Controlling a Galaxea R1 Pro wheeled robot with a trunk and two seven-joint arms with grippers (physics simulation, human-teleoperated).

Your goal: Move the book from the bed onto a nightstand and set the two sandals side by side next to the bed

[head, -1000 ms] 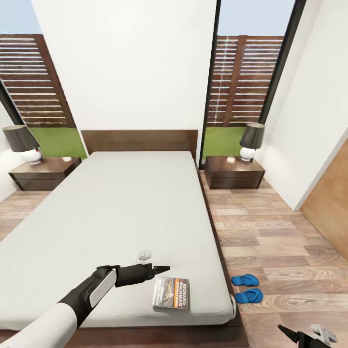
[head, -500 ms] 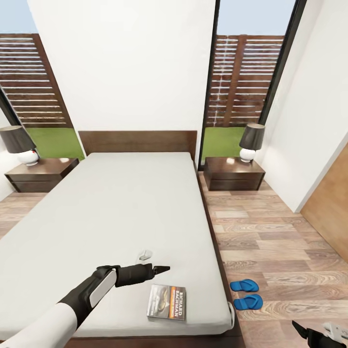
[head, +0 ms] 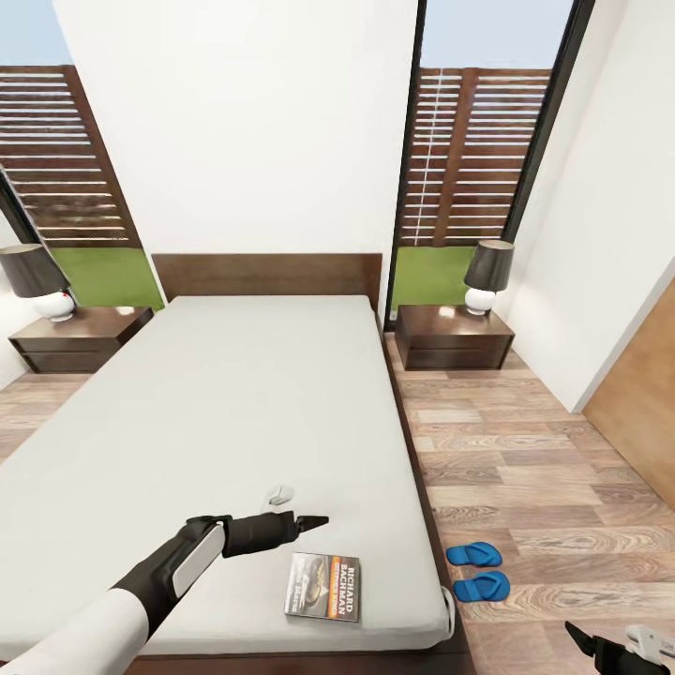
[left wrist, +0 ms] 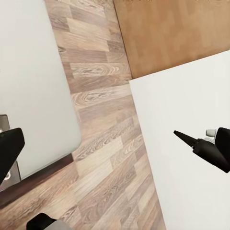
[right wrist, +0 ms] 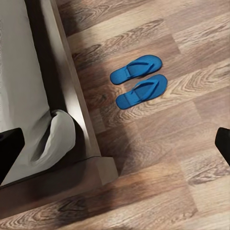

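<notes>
1. The book point(head: 323, 587) sits flat at the lower middle of the head frame, on the near right corner of the bed point(head: 216, 412), spine text facing right. Compared with a second ago it has slid a bit down and left in the picture, and so has everything else, so that's me moving the base/head, not the book. In the last half second nothing really shifted, so I've basically parked.

2. What that means: I reckon I'm lined up at the foot of the bed now and the book grab is the step in hand. Nothing has been picked up yet.

3. My left gripper point(head: 314, 519) hangs just above and a touch left of the book in the frame, apart from it, pointing right. Its jaws are spread wide open. I'd have to drop toward the lower right to get the book.

4. The sandals point(head: 478, 569) are on the floor at the lower right, already side by side just next to the bed. The right wrist view shows them point(right wrist: 139, 81) well.

5. My right gripper point(head: 609, 645) pokes in at the bottom right corner, near the sandals, holding nothing; the jaws look spread.

6. The nightstands point(head: 454, 337) sit at the upper part of the frame, well apart from the book.
</notes>
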